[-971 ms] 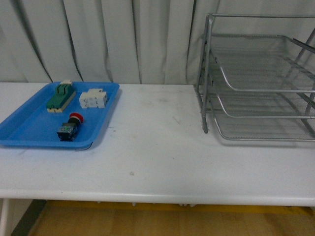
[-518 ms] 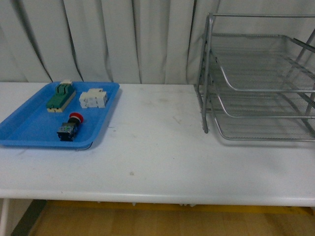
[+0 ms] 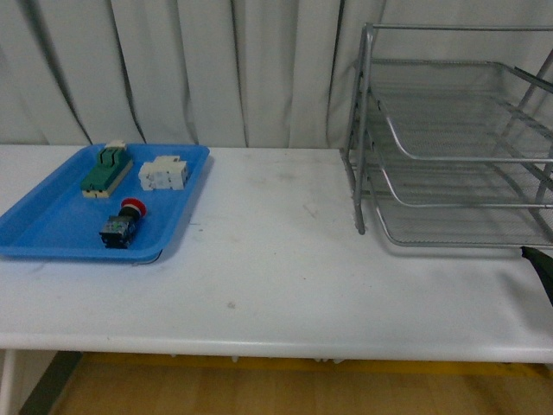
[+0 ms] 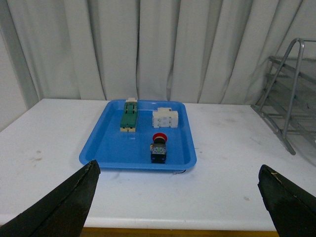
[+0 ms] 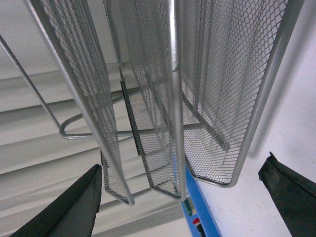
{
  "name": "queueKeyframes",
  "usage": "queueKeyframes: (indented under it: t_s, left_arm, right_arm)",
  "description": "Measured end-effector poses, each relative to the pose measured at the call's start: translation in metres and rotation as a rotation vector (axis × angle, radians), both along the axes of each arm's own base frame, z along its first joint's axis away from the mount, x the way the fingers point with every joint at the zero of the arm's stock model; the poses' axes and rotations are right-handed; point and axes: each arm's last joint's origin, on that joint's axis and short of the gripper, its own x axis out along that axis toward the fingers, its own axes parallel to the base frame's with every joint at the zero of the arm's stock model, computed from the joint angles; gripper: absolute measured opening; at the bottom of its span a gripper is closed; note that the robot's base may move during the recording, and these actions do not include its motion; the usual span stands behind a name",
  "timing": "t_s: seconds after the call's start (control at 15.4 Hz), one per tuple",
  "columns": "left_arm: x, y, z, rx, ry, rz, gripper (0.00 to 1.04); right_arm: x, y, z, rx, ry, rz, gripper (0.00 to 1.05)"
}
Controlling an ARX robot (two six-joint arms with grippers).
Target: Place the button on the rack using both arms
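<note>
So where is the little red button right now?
In the front view the button sits inside the blue tray on the table's left, nearer the camera than the green-topped block and white block.

From the front, the rack [image 3: 449,138] runs off the right edge, and the right gripper [image 3: 539,264] is just a dark sliver there. Far beyond its jaws, the button [image 5: 196,221] is a red speck, too small to make out, the blue tray [image 5: 189,195] mostly clear of the mesh.

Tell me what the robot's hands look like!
The left gripper has two black, wedge-shaped fingers that narrow to points. The right gripper looks the same, with plain black fingers. No cables, stickers or markings show.
</note>
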Motion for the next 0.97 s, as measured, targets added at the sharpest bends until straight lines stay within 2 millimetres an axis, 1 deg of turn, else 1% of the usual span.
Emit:
queueKeyframes:
  t_s: [0.06, 0.26, 0.39, 0.65, 0.84, 0.91, 0.97]
  left_arm:
    - [0.0, 0.0, 0.0, 0.0, 0.0, 0.0, 0.98]
    - [0.0, 0.0, 0.0, 0.0, 0.0, 0.0, 0.98]
    - [0.0, 0.0, 0.0, 0.0, 0.0, 0.0, 0.98]
    - [0.0, 0.0, 0.0, 0.0, 0.0, 0.0, 0.98]
    - [0.0, 0.0, 0.0, 0.0, 0.0, 0.0, 0.98]
    - [0.0, 0.0, 0.0, 0.0, 0.0, 0.0, 0.98]
    - [0.0, 0.0, 0.0, 0.0, 0.0, 0.0, 0.98]
  right_arm:
    - [0.003, -0.001, -0.004, -0.005, 0.006, 0.005, 0.98]
    - [0.017, -0.008, -0.005, -0.051, -0.038, 0.013, 0.98]
    - [0.019, -0.013, -0.013, -0.064, -0.024, 0.005, 0.98]
    - [0.026, -0.014, -0.012, -0.097, -0.053, 0.014, 0.98]
    - [0.027, -0.016, -0.016, -0.114, -0.048, 0.018, 0.98]
    - [0.028, -0.017, -0.017, -0.121, -0.052, 0.019, 0.96]
    - [0.03, -0.017, -0.018, -0.126, -0.053, 0.019, 0.88]
